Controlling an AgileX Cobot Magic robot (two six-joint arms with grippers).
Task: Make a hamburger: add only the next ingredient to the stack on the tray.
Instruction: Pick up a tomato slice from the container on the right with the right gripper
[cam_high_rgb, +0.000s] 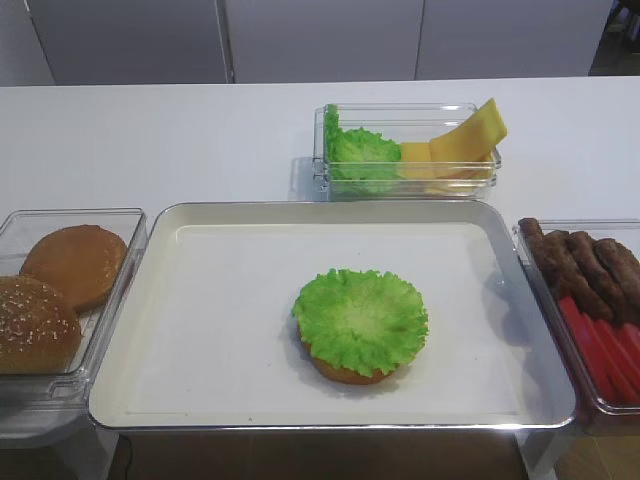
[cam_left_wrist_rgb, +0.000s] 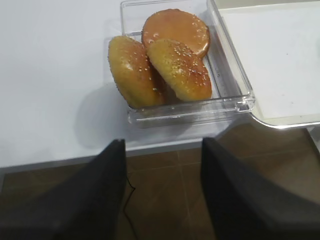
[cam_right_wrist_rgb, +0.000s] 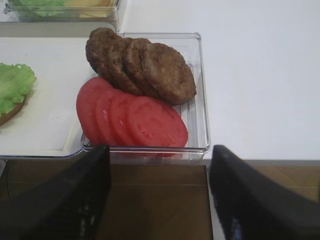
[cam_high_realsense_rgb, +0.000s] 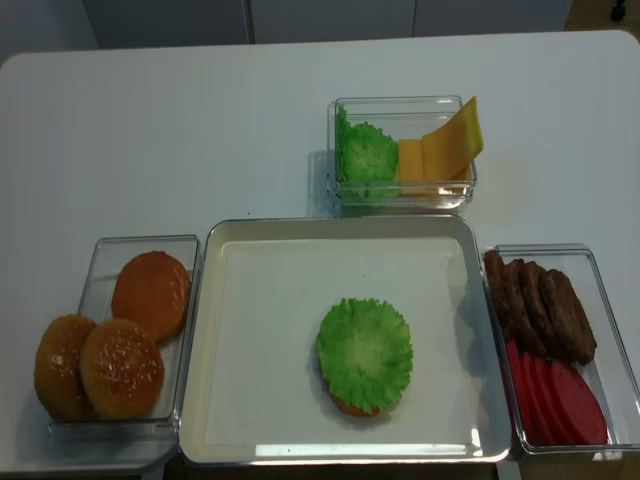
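Several red tomato slices (cam_right_wrist_rgb: 150, 122) (cam_high_realsense_rgb: 555, 395) lie overlapping in the near half of a clear box (cam_right_wrist_rgb: 202, 100) to the right of the tray (cam_high_rgb: 220, 300) (cam_high_realsense_rgb: 270, 330). The stack (cam_high_rgb: 360, 320) (cam_high_realsense_rgb: 364, 350), a bun base under a ruffled green lettuce leaf, sits on the tray slightly right of centre. My right gripper (cam_right_wrist_rgb: 160, 150) is open and empty, just short of the tomato box, off the table's front edge. My left gripper (cam_left_wrist_rgb: 163, 142) is open and empty too, in front of the bun box. Neither gripper shows in the exterior views.
Brown meat patties (cam_right_wrist_rgb: 150, 67) fill the far half of the tomato box. Left of the tray, a clear box holds buns (cam_left_wrist_rgb: 175, 60) (cam_high_realsense_rgb: 120, 340), some sesame-seeded. Behind the tray stands a box with lettuce and cheese slices (cam_high_rgb: 410, 150). Brown floor lies below both grippers.
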